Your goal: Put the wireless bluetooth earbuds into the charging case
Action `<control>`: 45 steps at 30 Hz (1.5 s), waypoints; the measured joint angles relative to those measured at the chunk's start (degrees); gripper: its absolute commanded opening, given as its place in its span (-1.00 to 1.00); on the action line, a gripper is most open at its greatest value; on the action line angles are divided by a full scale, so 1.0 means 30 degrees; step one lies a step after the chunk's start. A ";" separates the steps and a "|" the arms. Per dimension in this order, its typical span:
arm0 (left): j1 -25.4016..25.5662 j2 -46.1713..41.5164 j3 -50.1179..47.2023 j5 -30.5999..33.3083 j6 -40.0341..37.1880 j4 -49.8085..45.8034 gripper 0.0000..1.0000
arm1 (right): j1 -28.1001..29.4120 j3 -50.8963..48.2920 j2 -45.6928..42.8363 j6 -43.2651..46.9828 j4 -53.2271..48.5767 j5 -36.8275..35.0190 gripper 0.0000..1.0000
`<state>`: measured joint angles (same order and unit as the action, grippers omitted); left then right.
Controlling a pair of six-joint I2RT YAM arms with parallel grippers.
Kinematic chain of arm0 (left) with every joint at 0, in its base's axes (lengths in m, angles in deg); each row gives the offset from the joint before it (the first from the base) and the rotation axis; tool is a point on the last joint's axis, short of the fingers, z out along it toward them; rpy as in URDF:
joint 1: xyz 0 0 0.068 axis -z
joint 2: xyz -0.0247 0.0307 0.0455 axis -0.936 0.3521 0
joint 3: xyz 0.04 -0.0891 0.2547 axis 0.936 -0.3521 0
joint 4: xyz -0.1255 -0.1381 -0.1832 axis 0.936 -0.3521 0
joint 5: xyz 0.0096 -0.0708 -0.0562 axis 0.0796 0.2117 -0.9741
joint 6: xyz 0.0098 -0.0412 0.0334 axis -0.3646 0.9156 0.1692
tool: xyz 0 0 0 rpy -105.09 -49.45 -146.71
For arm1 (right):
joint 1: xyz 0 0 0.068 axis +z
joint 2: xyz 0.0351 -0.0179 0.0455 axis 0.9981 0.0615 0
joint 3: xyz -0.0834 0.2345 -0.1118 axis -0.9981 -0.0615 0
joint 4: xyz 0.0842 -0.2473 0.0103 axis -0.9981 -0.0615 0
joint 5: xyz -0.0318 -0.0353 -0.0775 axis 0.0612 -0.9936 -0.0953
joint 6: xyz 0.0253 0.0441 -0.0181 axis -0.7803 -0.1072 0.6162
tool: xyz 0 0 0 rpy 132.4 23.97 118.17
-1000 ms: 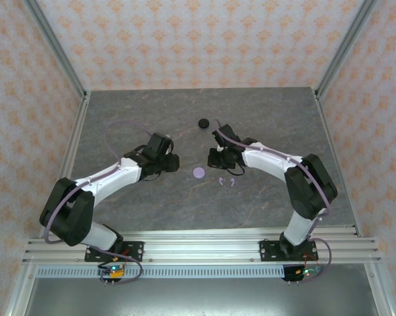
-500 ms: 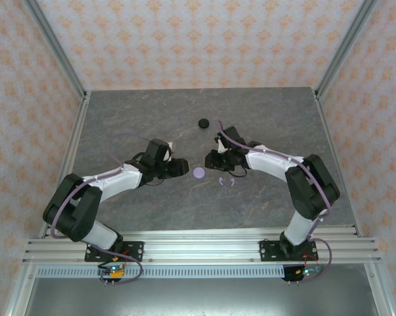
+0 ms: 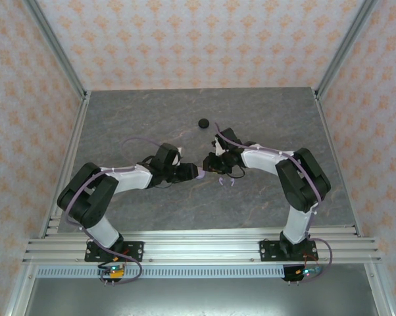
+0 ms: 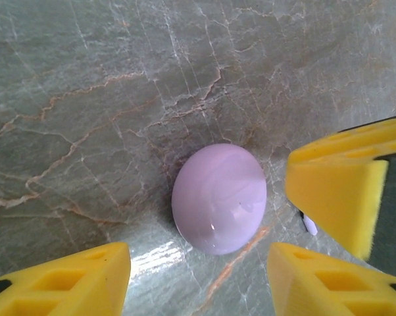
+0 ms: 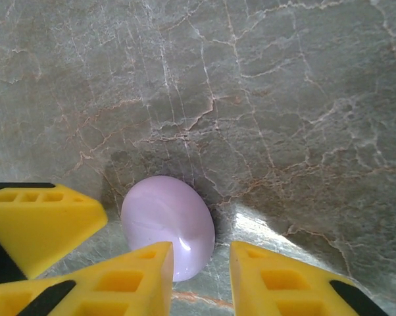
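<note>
Two arms: meeting nose to nose at mid-table (image 3: pixel 119 118), over the lavender charging case (image 4: pixel 219 197).
Left fingers (image 4: pixel 66 283): standing wide, case lying just ahead, untouched.
Right fingers (image 5: pixel 283 283): hovering narrow, gripping nothing.
Pale earbud (image 4: pixel 310 225): lying on the table just beside the case.
Black case (image 3: pixel 202 122): sitting well apart.

No lettering, brand, number or sign is legible on the lavender case (image 4: pixel 219 199) or table (image 4: pixel 86 85).
</note>
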<state>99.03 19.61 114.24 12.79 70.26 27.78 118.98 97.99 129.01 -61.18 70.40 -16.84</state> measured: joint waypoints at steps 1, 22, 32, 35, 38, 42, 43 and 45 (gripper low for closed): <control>0.0000 0.0131 0.0000 -0.0007 0.0058 0.0138 0.13 | 0.0000 0.0073 0.0051 -0.0029 0.0015 0.0066 -0.47; 0.0131 0.1275 0.0000 -0.0423 0.0794 0.2339 0.08 | -0.0044 0.0386 0.1005 -0.0736 0.0619 0.0532 -0.55; 0.0219 0.1683 0.0000 -0.0466 0.1428 0.3286 0.00 | -0.0233 0.0029 0.1005 -0.1180 0.1326 0.0590 -0.58; 0.0284 0.1851 0.0007 -0.0474 0.1632 0.3628 -0.06 | -0.0284 -0.0102 0.1005 -0.1333 0.1596 0.0663 -0.58; 0.0372 0.2084 0.0044 -0.0481 0.1858 0.3963 -0.13 | -0.0328 -0.0189 0.1005 -0.1435 0.1661 0.0648 -0.58; 0.0495 0.2390 0.0044 -0.0568 0.2295 0.4561 -0.23 | -0.0401 -0.0306 0.1005 -0.1515 0.1698 0.0568 -0.58; 0.0503 0.2441 0.0044 -0.0619 0.2404 0.4648 -0.26 | -0.0408 -0.0313 0.1005 -0.1515 0.1705 0.0503 -0.58; 0.0532 0.2572 0.0095 -0.0627 0.2543 0.4721 -0.35 | -0.0408 -0.0379 0.1005 -0.1574 0.1698 0.0452 -0.58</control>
<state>100.63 27.33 114.53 10.91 77.89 41.95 117.76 96.85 132.03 -65.90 75.49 -15.49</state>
